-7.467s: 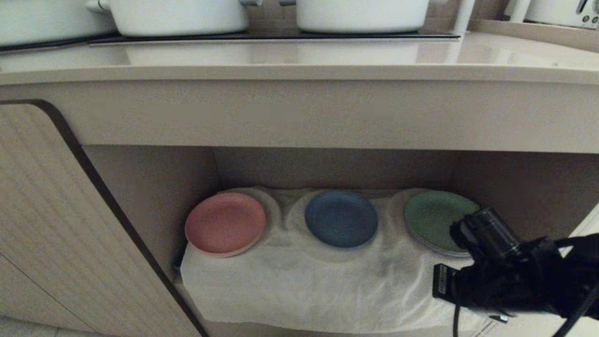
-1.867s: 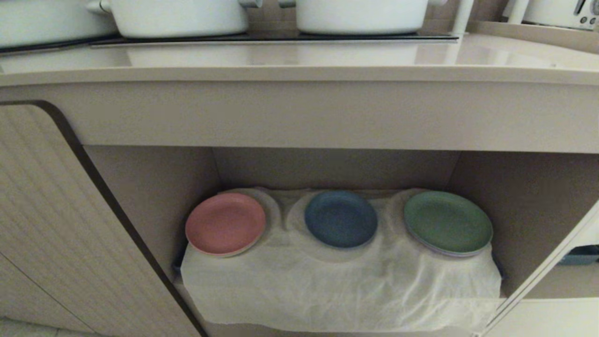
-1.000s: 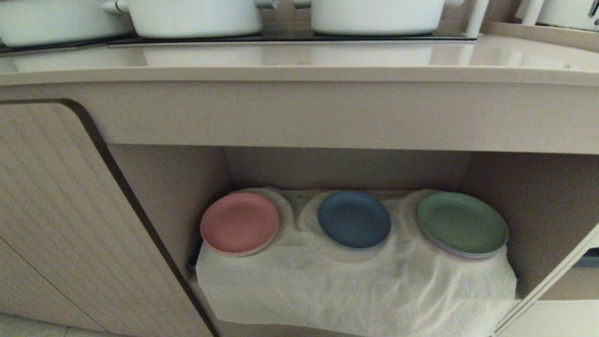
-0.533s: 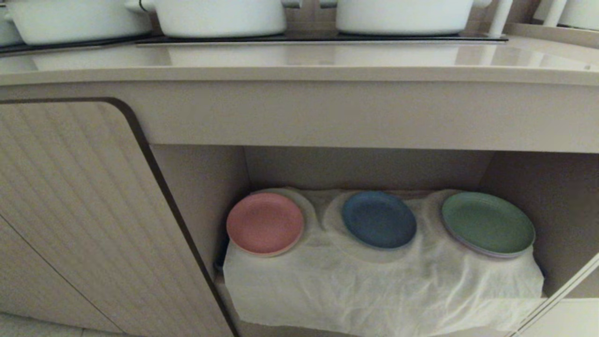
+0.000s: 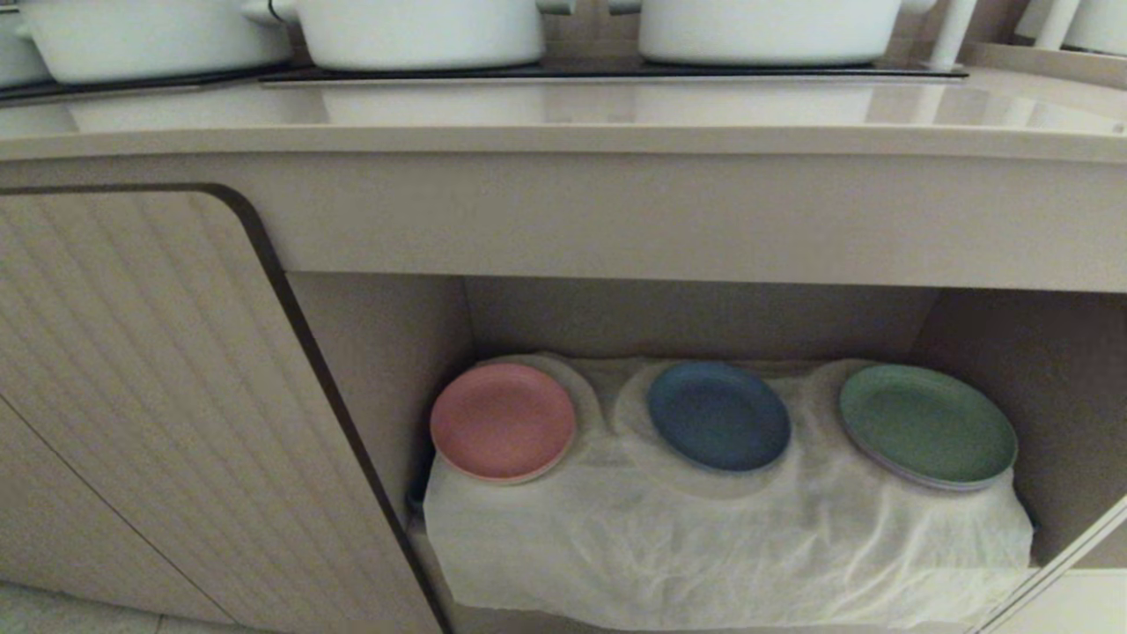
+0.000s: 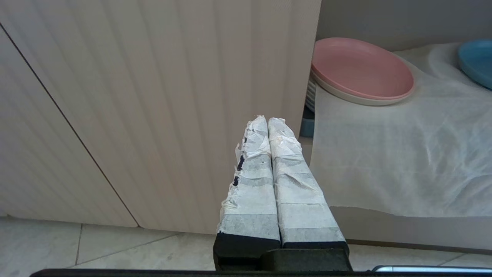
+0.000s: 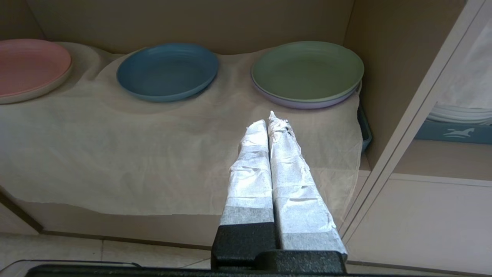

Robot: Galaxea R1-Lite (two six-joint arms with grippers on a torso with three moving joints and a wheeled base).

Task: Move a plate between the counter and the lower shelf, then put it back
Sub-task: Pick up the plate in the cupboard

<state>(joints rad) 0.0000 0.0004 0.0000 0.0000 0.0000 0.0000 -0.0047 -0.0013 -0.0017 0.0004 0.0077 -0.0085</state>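
Beneath the long beige desk (image 5: 563, 141), the round matte light-blue plate (image 5: 718, 416) is rested on the cloth-lined lower shelf (image 5: 722, 537), cushioned, while both grippers are kept pressed together, the left gripper (image 6: 268, 121) and the right gripper (image 7: 268, 119).

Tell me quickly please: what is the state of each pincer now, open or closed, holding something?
Left pincer: closed, holding nothing, in front of the ribbed cabinet door.
Right pincer: closed, holding nothing, in front of the lower shelf.

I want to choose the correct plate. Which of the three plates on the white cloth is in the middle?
The blue plate. The pink plate lies on its left and the green plate on its right.
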